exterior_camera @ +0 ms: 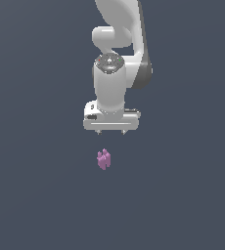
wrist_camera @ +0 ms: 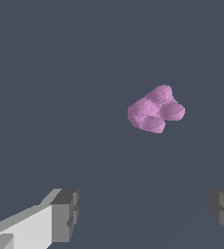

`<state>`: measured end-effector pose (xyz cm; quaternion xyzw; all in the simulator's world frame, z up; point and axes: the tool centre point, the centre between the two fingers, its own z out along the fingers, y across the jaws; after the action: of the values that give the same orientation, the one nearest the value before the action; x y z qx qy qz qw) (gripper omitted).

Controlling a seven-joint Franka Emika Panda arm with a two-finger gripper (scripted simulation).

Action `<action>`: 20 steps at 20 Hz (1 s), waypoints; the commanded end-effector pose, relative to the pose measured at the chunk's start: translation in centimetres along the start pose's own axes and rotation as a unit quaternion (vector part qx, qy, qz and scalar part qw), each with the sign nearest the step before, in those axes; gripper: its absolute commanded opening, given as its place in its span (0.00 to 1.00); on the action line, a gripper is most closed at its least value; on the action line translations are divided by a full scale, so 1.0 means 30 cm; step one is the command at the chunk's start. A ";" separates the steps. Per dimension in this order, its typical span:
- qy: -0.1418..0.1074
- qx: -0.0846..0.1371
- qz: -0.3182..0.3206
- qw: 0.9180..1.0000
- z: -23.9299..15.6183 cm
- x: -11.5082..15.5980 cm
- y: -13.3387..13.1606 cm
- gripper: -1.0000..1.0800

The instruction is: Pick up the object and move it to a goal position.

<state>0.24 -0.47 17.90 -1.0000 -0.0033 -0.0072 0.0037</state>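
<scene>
The object (exterior_camera: 103, 159) is a tiny pink-purple blocky piece with a stepped top, lying on the dark grey floor. My white gripper (exterior_camera: 111, 132) hangs above and behind it, apart from it. In the wrist view the object (wrist_camera: 156, 109) shows as a lumpy pink piece, away from the gap between my fingers. The two grey fingertips (wrist_camera: 65, 215) stand wide apart with nothing between them, so the gripper (wrist_camera: 145, 214) is open and empty.
The white arm (exterior_camera: 117, 58) rises behind the gripper toward the top of the exterior view. Plain dark grey floor (exterior_camera: 36, 195) lies all around. No goal marker shows.
</scene>
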 end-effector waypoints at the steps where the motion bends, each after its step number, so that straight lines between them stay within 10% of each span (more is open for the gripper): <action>1: 0.000 0.000 0.000 1.000 0.000 0.000 0.000 0.96; 20: -0.009 0.011 0.005 1.000 -0.004 -0.005 -0.102 0.96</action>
<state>-0.06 2.70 18.09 -0.9999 -0.0063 0.0021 0.0148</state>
